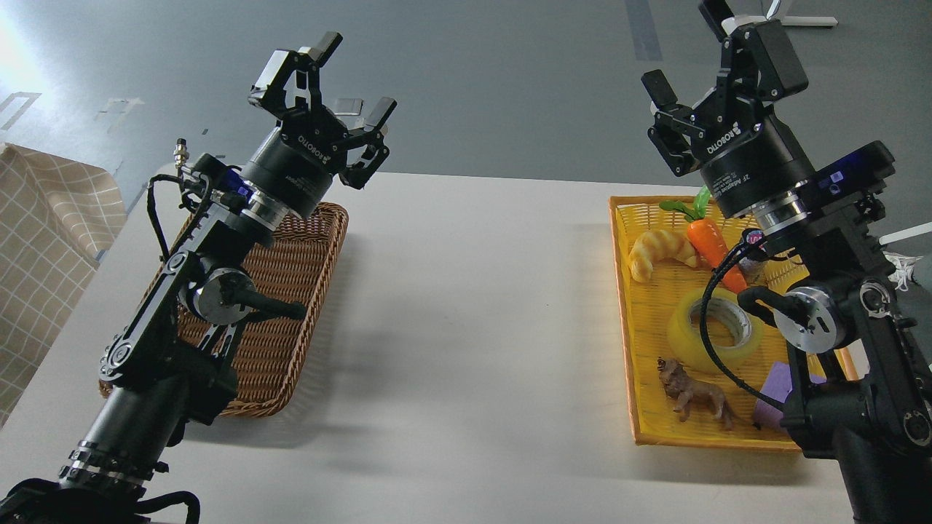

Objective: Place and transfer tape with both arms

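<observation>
One white table [466, 306] across most of the head view, grey floor [510, 80] beyond its far edge, a beige checked cloth [44, 240] at the left margin. Two black arms rising over the tabletop, left arm [175, 313] from the lower left, right arm [852, 342] from the lower right, both lifted clear of the surface. Under the left arm, a brown wicker basket [291, 313] near the table's left side. Under the right arm, a yellow tray [641, 349] near the right side, well apart from the basket. Left gripper [342, 91] held high, fingers spread wide, nothing between them. Right gripper [695, 65] likewise raised, jaws parted wide and gripping nothing.

Inside the yellow tray, the tape [717, 331] lying flat on one face, its core axis pointing up toward the camera, the grey-white core ring open to view, a black cable crossing in front. Roughly mid-tray, touched by neither gripper. Beyond it, a toy carrot [710, 240] with green leaves and a croissant [659, 251] side by side. Nearer the camera, a small brown animal figure [692, 393] just beside the tape, and a purple block [779, 386] partly hidden behind the right arm.
</observation>
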`<state>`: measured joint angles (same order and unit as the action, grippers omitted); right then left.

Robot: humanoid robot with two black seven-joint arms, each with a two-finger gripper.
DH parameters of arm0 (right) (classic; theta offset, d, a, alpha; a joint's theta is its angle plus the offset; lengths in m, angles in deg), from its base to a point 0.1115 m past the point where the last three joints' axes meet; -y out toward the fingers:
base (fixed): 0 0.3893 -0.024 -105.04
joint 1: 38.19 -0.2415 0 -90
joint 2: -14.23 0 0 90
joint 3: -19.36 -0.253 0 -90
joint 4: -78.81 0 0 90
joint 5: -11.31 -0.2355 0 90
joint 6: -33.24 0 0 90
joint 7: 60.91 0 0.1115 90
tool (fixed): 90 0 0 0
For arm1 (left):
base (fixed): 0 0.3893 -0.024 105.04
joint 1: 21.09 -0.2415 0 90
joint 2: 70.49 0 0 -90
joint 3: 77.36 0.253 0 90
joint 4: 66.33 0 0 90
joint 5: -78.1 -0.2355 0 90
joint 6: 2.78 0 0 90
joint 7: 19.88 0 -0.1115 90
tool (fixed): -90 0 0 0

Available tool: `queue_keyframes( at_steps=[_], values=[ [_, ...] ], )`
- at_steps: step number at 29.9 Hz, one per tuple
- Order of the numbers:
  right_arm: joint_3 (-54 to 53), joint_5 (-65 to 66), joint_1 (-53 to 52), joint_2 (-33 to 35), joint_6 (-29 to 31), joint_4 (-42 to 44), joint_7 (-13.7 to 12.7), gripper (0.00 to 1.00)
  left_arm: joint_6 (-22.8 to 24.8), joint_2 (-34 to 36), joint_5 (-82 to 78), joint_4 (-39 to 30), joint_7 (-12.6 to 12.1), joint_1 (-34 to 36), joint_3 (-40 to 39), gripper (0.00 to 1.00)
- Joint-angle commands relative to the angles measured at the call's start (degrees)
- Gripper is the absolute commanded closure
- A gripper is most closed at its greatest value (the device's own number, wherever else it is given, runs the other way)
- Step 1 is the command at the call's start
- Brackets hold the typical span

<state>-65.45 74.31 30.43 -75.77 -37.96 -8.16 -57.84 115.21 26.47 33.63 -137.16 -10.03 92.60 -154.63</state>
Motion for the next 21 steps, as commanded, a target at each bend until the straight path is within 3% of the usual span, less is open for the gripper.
queue_keyframes(
  at_steps=[1, 21],
  values=[
    [-0.09, 0.02, 0.03, 0.00, 0.00, -0.22, 0.00, 0.00, 0.01, 0.07, -0.08, -0.01, 0.00, -0.14, 0.09, 0.02],
    [-0.18, 0.02, 2.22, 0.00, -0.17, -2.50, 0.18, 0.00, 0.01, -0.37, -0.09, -1.59, 0.09, -1.81, 0.01, 0.02]
  ],
)
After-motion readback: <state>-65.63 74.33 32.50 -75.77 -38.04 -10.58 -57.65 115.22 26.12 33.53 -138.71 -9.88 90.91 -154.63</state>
